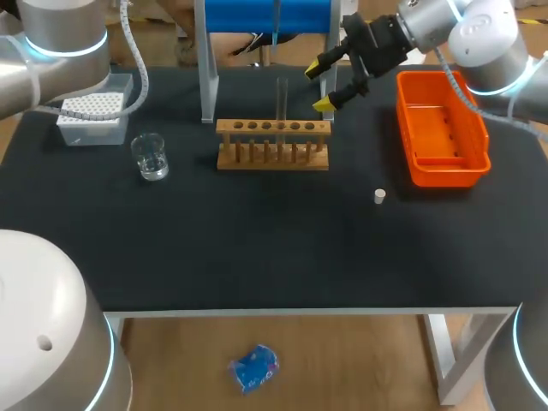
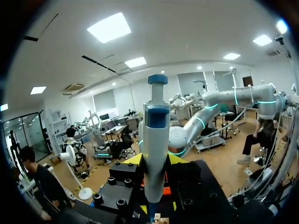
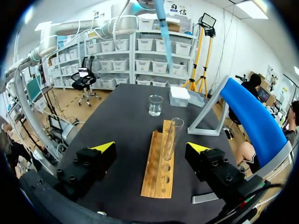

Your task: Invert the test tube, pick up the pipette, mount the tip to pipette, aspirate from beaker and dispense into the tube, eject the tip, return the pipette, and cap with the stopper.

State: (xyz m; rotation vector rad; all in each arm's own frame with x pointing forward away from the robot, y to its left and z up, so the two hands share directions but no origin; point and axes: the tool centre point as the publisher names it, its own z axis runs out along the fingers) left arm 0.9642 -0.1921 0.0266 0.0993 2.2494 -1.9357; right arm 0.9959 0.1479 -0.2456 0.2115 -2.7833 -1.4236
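A clear test tube (image 1: 282, 101) stands mouth-up in the wooden rack (image 1: 272, 144). My right gripper (image 1: 321, 88) hovers open behind the rack's right end. In the right wrist view the tube (image 3: 171, 138) is ahead of the right gripper (image 3: 151, 147), in line with the gap between its wide-apart fingers. My left gripper (image 2: 155, 161) is shut on the white-and-blue pipette (image 2: 156, 140), whose thin lower end (image 1: 276, 21) hangs high behind the rack. A glass beaker (image 1: 150, 157) sits left of the rack, and the small white stopper (image 1: 379, 196) lies on the mat to the right.
A white tip box (image 1: 94, 116) stands at the back left. An orange tray (image 1: 409, 128) sits at the right. A blue stand on a grey frame (image 1: 205, 68) rises behind the rack.
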